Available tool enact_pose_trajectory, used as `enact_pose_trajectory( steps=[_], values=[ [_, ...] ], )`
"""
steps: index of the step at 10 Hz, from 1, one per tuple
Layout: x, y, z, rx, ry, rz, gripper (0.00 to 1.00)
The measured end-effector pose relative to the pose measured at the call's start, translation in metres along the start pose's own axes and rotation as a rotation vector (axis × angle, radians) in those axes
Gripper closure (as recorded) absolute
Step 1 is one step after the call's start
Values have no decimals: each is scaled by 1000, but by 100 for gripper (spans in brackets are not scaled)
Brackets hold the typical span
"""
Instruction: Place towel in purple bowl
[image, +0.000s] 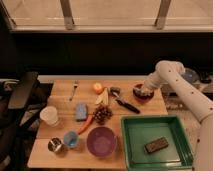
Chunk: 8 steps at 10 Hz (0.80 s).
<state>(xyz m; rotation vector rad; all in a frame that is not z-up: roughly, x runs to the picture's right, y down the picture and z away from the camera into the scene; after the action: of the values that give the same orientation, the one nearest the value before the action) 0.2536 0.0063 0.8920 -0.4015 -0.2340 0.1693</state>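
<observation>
The purple bowl (101, 141) stands empty at the front middle of the wooden table (135, 113). A pale crumpled thing, seemingly the towel (145, 92), lies in a dark red bowl (137, 95) at the table's back right. My gripper (145, 90) reaches down from the white arm (167, 75) into that red bowl, right at the towel, and partly hides it. The gripper is far from the purple bowl, behind it and to its right.
A green tray (131, 150) holding a dark block (156, 145) sits at the front right. A black-handled tool (125, 104), grapes (102, 114), carrot (85, 124), blue sponge (81, 111), orange (97, 88), fork (74, 90) and three cups (71, 139) lie between. A chair (20, 95) stands at the left.
</observation>
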Motion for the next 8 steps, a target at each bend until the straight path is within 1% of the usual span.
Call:
enact_pose_trajectory(
  steps=[1, 2, 3, 4, 6, 7, 8],
  values=[
    [-15, -2, -19, -4, -10, -14, 100],
    [-27, -3, -31, -7, -21, -26, 100],
    [-46, 1, -47, -20, -46, -46, 100],
    [-60, 6, -55, -25, -64, -58, 100],
    [-97, 26, -62, -58, -122, -89, 100],
    [-117, 40, -60, -86, -154, -107, 100],
    [-134, 59, -60, -106, -168, -124, 100]
  ],
)
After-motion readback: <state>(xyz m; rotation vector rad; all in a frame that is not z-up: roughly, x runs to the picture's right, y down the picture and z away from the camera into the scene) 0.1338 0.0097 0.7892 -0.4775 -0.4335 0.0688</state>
